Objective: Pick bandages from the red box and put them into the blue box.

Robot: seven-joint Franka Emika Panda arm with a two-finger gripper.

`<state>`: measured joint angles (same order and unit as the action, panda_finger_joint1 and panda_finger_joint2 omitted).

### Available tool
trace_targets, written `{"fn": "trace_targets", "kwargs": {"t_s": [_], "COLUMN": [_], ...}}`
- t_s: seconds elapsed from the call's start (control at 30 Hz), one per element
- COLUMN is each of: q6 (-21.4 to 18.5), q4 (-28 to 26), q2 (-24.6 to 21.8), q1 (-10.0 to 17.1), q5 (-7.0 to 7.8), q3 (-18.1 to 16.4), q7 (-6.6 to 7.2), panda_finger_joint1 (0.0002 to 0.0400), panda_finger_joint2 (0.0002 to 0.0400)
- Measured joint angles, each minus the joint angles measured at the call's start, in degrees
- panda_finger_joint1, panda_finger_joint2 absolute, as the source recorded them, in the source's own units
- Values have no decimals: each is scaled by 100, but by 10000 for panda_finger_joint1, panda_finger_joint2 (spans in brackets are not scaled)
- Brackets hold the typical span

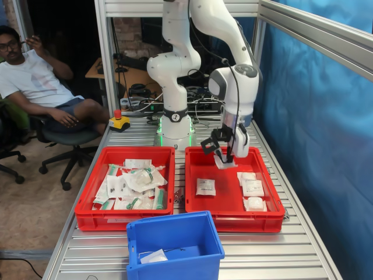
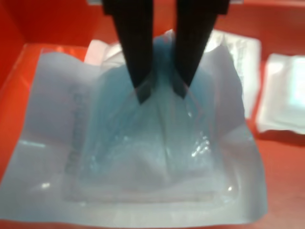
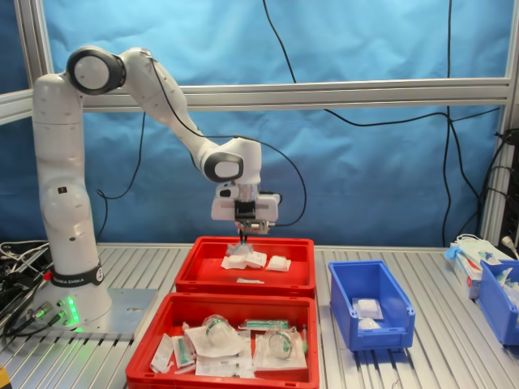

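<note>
**Jaws pinch a bandage packet in the red box**

At the left of the first exterior view sits a twin red tray (image 1: 93, 198) heaped with green-and-white wrappers (image 1: 137, 184). It plays no part in the task. Low in the centre stands the blue box (image 1: 175, 248), with a white packet already lying on its floor.

Right of centre is the red box (image 1: 233, 219). The gripper (image 1: 224, 156) hangs over its back middle part. Its jaws are closed to a narrow gap on a bandage packet (image 1: 224, 163), pinching a ridge of wrap. In the wrist view the two dark fingers (image 2: 138, 62) gather the clear film of that packet (image 2: 143, 162) into a tent. Its flat edges hang well above the red floor.

More bandages (image 1: 252, 188) rest toward the right of the red box, and one (image 1: 205, 186) lies near its left side.

The packet looks very light and soft. Its film is slick and creases easily, so a fold could slip out of the grip. A hold on the raised middle or a sealed edge seems safest.
</note>
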<state>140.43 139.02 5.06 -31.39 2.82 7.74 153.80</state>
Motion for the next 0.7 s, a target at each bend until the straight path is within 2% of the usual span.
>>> {"fn": "trace_targets", "kwargs": {"t_s": [0.23, 0.7], "q6": [-100, -299], "q4": [-31, -563], "q2": [-464, -610], "q1": [-1, -2], "q5": [247, 333], "q3": [374, 1098], "q7": [0, -1], "panda_finger_joint1": [26, 26], "panda_finger_joint2": [26, 26]}}
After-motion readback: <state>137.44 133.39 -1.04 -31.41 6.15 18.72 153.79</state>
